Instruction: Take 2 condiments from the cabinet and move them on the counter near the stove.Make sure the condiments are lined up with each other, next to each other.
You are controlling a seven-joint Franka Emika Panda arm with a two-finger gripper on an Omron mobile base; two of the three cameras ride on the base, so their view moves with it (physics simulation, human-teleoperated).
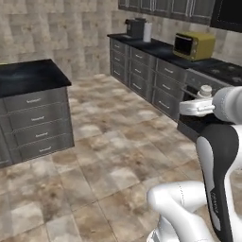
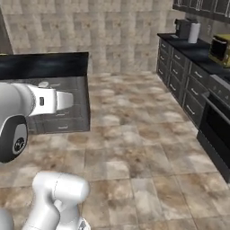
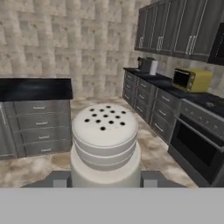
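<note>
- Fingertips of the gripper [image 3: 105, 181] showing as dark stubs on either side of the pale shaker [image 3: 105, 144].
- Clamping the shaker upright, perforated lid facing the camera.
- Carrying it over tiled floor [image 1: 108, 156], well apart from the counter [image 1: 156, 47].
- Sitting at far right: stove [image 3: 199, 146], yellow microwave [image 1: 194, 45].
- Standing at left: dark island [image 1: 33, 75].

shaker [image 3: 105, 146]: 1 | yellow microwave [image 1: 193, 45]: 1 | stove [image 3: 197, 148]: 1 | coffee machine [image 1: 135, 27]: 1 | kitchen island [image 1: 33, 108]: 1
</note>
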